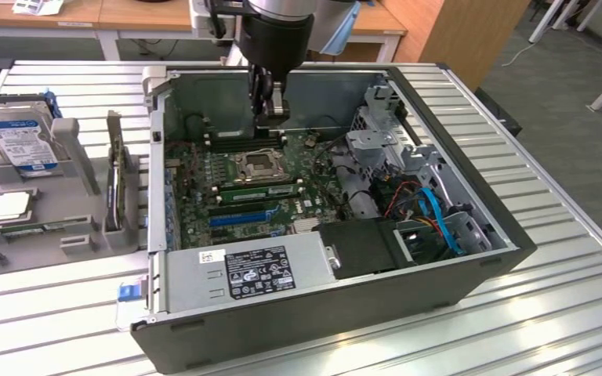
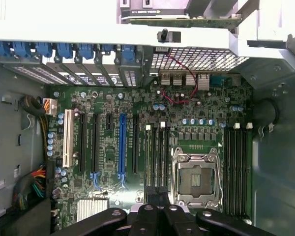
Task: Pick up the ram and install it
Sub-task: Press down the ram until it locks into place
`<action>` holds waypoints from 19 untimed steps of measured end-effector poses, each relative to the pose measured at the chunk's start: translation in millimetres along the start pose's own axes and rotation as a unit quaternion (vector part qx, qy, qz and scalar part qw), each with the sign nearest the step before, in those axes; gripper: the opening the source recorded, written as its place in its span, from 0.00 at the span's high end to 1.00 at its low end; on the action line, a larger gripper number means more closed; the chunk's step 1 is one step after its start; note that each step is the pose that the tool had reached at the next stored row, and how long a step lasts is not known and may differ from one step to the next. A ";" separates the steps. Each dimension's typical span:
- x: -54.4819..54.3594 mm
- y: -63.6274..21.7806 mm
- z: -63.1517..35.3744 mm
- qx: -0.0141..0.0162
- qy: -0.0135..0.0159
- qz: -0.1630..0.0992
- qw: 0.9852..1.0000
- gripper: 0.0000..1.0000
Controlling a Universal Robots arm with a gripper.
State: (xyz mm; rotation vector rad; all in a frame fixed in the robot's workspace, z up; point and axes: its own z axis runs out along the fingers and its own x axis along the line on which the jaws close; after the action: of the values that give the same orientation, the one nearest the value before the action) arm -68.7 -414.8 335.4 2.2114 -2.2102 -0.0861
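Note:
The ram, a narrow green stick, lies flat near the front of the grey fixture, outside the computer case on the exterior view's left. My gripper is far from it. It reaches down into the open case, above the memory slots on the near side of the CPU socket. In the wrist view the gripper is shut, and I see nothing between its black fingers. They line up with the dark slots beside the socket.
The fixture also holds a silver hard drive, a square CPU chip and an upright card. Inside the case are a power supply, blue cables and a drive cage. The case walls stand close around the arm.

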 end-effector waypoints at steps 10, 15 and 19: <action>0.0 -7.9 -0.4 0.000 0.000 0.000 1.000 0.90; 0.0 -14.4 -0.8 0.000 0.000 0.000 1.000 0.90; 0.0 -19.2 -0.9 0.000 0.000 0.000 1.000 0.90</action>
State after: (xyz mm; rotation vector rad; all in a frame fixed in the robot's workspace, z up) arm -49.5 -414.8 335.4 2.2114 -2.2101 -0.0861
